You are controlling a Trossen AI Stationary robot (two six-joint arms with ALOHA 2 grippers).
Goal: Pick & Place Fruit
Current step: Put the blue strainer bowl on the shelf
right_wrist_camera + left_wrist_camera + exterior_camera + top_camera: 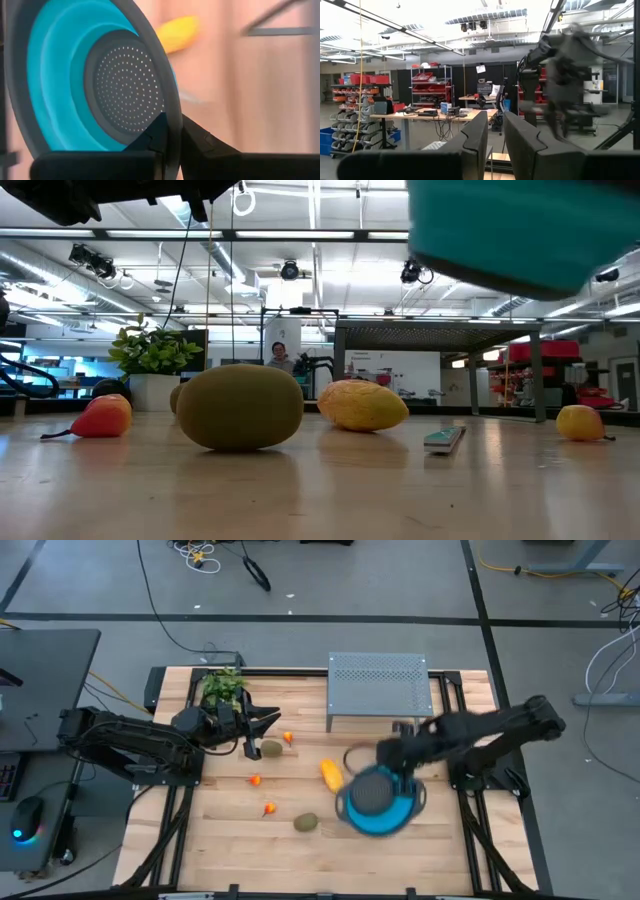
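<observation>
The wooden table [300,840] carries scattered fruit; the left gripper [262,723], fingers nearly together and empty, hovers over one kiwi [270,749], well clear of the table. Centre, the yellow-orange oblong [330,774] lies just beside the blue colander [375,800], which the right gripper [172,137] pinches by its rim; swung low, it could knock that fruit aside.

Wooden surface [300,850] with dark frame rails along both side edges. Green leafy plant [223,686] at the far left corner. Grey perforated metal stand [377,685] at the middle of the far edge. Blue colander [377,799] with a grey perforated centre, above the near right part. Slim silver-blue utensil [444,439] lying flat. Person [279,356] in the room beyond.
</observation>
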